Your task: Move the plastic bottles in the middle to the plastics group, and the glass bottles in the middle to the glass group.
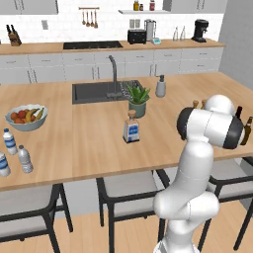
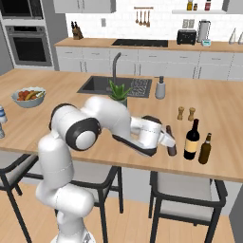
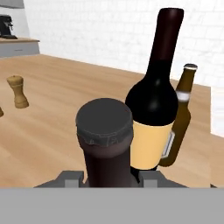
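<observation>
A fruit bowl (image 1: 26,117) sits near the worktop's (image 1: 89,143) left edge. A sink (image 1: 94,92) with a tap (image 1: 113,74) is set into the far side, a potted plant (image 1: 138,100) and soap dispenser (image 1: 160,86) beside it. A labelled bottle (image 1: 131,127) stands mid-worktop. Two wooden grinders (image 2: 186,113) stand toward the right end.

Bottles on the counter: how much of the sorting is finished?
Done, it seems: a plain water bottle stands beside the two blue-labelled ones at the left end. In hand: the gripper is shut on the small dark bottle, right beside the wine bottle and brown bottle. Left: let go of it there, then move the labelled bottle from mid-worktop to the glass group.
</observation>
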You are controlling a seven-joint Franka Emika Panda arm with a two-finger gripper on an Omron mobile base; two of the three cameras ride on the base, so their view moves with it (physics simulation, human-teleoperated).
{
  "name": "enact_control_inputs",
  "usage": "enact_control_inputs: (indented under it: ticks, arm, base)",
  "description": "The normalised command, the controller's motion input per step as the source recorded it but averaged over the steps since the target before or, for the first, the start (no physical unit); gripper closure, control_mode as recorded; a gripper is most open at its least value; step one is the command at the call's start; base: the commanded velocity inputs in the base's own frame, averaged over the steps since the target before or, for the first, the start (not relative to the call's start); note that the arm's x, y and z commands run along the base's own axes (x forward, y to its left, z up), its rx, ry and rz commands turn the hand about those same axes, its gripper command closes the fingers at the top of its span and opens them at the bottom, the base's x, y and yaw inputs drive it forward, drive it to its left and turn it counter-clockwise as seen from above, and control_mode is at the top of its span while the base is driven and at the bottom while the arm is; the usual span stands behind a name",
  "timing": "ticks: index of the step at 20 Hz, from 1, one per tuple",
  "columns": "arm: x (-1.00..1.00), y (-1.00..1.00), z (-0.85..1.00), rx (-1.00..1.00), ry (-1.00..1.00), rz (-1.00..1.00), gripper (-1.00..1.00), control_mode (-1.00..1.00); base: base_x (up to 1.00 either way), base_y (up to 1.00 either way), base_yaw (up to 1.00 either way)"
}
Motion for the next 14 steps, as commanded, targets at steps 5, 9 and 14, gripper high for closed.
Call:
enact_control_inputs:
  ticks: [5, 9, 14]
  arm:
    - [0.13, -0.15, -0.08, 0.15, 0.00, -0.04, 1.00, -1.00]
    - [0.12, -0.10, -0.09, 0.19, 0.00, -0.01, 1.00, -1.00]
    - [0.12, -0.13, -0.16, 0.13, 0.00, 0.00, 1.00, -1.00]
  base:
    - [0.00, 0.00, 0.00]
    - [0.00, 0.00, 0.00]
    - [0.00, 0.00, 0.00]
